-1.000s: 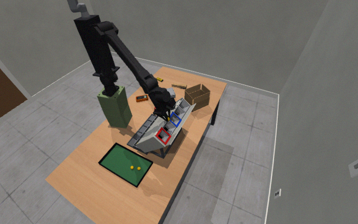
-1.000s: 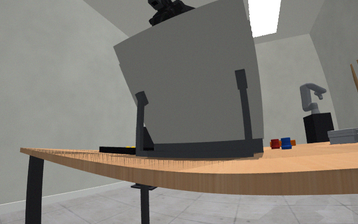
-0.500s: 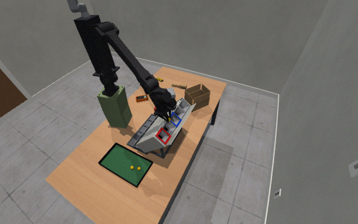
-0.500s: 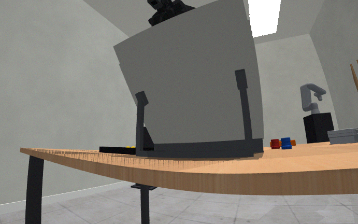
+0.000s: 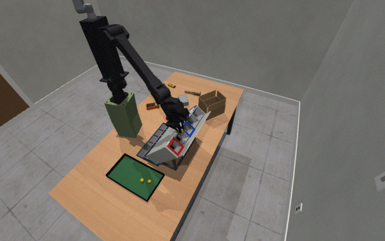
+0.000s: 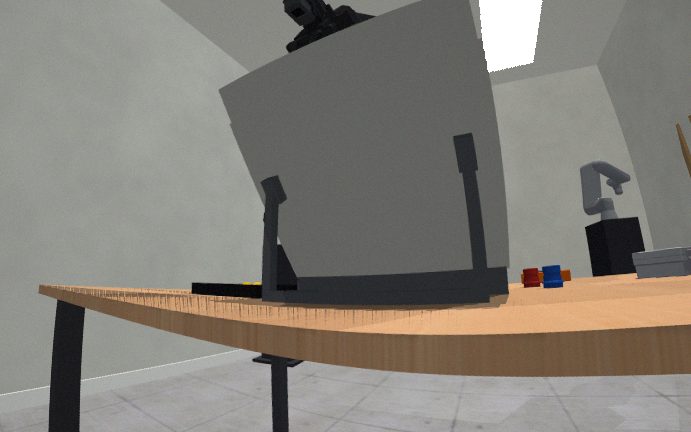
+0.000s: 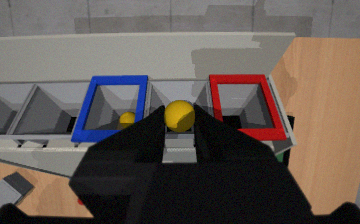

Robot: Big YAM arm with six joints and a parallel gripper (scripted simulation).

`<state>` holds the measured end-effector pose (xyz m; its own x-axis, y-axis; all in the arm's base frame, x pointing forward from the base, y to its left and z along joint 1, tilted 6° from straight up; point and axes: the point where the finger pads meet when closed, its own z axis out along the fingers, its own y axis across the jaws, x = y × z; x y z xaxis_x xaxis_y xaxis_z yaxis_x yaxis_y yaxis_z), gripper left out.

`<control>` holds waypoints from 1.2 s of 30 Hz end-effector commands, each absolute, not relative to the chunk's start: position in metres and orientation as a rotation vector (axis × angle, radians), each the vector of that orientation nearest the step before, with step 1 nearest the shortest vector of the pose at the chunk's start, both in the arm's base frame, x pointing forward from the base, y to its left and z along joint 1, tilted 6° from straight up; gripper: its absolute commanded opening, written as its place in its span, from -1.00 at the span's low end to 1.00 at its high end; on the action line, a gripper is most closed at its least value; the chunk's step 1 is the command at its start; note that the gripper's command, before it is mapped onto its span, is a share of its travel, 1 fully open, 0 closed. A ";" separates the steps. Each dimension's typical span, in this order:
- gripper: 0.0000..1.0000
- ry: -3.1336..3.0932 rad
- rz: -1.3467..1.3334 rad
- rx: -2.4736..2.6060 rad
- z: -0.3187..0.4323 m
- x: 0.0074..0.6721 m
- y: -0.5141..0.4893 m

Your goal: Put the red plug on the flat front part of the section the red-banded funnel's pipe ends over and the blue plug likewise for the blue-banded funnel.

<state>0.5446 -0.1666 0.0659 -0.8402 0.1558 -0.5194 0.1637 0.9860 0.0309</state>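
Observation:
My gripper [image 7: 179,111] is shut on a yellow marble [image 7: 179,115] and hangs above the funnel row, over the plain funnel between the blue-banded funnel [image 7: 113,108] and the red-banded funnel [image 7: 244,105]. A second yellow marble [image 7: 127,119] sits inside the blue-banded funnel. In the top view the gripper [image 5: 180,128] is beside the blue-banded funnel [image 5: 189,128], with the red-banded funnel [image 5: 175,145] toward the tray. Two marbles [image 5: 145,181] lie in the green tray [image 5: 135,176]. The red plug [image 6: 531,277] and blue plug [image 6: 551,275] stand on the table behind the rig.
The grey cover [image 6: 369,155] hides the pipes in the exterior view. A cardboard box [image 5: 212,103], a grey case [image 5: 183,99], an orange device [image 5: 152,105] and small tools lie at the table's far end. The arm's green pedestal [image 5: 123,115] stands at the left.

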 end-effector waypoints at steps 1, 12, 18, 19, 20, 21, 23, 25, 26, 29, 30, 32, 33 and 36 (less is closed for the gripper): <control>-1.00 2.574 -0.019 0.218 0.061 0.550 -0.167; -1.00 2.573 -0.021 0.218 0.055 0.550 -0.166; -1.00 2.567 -0.023 0.220 0.054 0.550 -0.166; -1.00 2.566 -0.024 0.220 0.054 0.550 -0.166; -1.00 2.565 -0.024 0.221 0.054 0.550 -0.166; -1.00 2.564 -0.024 0.221 0.054 0.550 -0.166; -1.00 2.562 -0.025 0.222 0.053 0.550 -0.166; -1.00 2.561 -0.026 0.222 0.053 0.550 -0.166; -1.00 2.560 -0.026 0.223 0.053 0.550 -0.166; 0.17 2.550 -0.030 0.221 0.066 0.549 -0.168; 0.17 2.550 -0.030 0.221 0.066 0.549 -0.168; 0.17 2.550 -0.030 0.221 0.066 0.549 -0.168; 0.17 2.550 -0.030 0.221 0.066 0.549 -0.168; 0.17 2.550 -0.030 0.221 0.066 0.549 -0.168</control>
<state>0.5447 -0.1666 0.0573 -0.8309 0.1529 -0.5350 0.1635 0.9861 0.0280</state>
